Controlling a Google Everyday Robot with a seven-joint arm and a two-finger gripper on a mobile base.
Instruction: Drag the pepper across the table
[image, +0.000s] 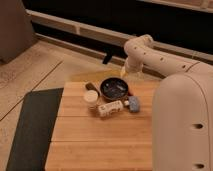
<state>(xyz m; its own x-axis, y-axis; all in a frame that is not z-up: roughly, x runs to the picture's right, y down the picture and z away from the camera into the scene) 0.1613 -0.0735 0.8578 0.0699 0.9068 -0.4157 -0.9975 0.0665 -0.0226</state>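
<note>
The light-brown plank table (100, 145) carries a cluster of things near its far edge. These are a dark bowl (114, 89), a white cup (91, 97), a white bottle lying on its side (110, 108) and a small blue-grey item (133, 104). A small dark thing (91, 86) lies behind the cup; I cannot tell whether it is the pepper. My gripper (124, 74) hangs from the white arm (142, 50) just beyond the table's far edge, behind and to the right of the bowl, apart from the things.
A dark grey mat (32, 125) lies on the floor left of the table. My large white body (182, 125) fills the right side and covers the table's right edge. A dark wall with a ledge (75, 27) runs behind.
</note>
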